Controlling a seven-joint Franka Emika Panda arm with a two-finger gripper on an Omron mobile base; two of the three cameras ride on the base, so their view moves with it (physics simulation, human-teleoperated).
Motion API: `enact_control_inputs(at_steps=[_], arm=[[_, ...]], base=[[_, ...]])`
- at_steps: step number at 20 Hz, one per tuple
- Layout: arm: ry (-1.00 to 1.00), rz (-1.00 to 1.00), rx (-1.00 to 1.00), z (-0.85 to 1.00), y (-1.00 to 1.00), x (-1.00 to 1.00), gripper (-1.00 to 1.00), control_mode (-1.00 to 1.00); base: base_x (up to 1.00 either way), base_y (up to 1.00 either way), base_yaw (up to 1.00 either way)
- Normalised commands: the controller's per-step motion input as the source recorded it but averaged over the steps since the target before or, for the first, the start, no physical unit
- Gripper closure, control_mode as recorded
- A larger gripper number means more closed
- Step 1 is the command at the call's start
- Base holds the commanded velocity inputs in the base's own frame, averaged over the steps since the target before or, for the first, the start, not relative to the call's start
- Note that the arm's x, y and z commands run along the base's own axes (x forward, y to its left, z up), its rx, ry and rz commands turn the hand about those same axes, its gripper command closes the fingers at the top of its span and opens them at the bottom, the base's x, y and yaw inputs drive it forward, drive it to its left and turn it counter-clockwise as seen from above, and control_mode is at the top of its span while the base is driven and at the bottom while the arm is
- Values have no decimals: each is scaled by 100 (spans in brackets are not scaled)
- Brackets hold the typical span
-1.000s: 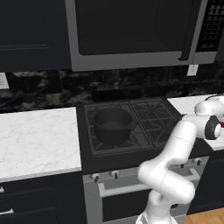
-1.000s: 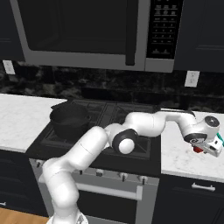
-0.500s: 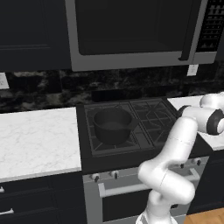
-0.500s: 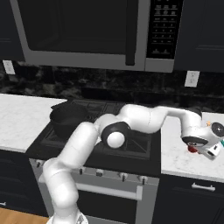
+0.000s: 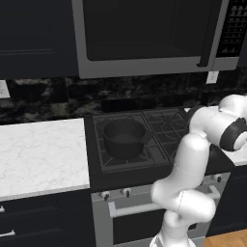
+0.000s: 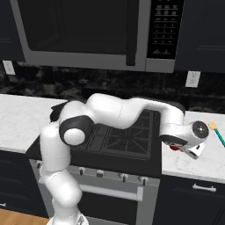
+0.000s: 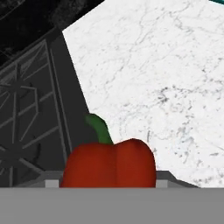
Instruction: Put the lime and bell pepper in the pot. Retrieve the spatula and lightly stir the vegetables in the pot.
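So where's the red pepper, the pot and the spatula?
pepper [image 7: 109, 164]: hand view, on its red body.
pot [image 5: 124, 141]: left base view, on its black side wall.
spatula [image 6: 216, 131]: right base view, where blade meets teal handle.

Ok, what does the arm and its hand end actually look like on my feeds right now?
The arm is glossy white, built of rounded tubular links with dark grey to black bands and caps at the joints. The hand end is a white block with a round dark disc on its side. No cables are visible.
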Motion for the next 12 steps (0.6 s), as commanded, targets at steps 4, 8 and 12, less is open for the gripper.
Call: enact_control_inputs(at_steps=[4,8,12], arm=[[2,11,0,75,100,-32,100,-100],[3,18,0,68,100,-10,100,-100],[2,11,-1,54,100,0,100,-100]], base=[[0,0,0],[0,0,0],[0,0,0]])
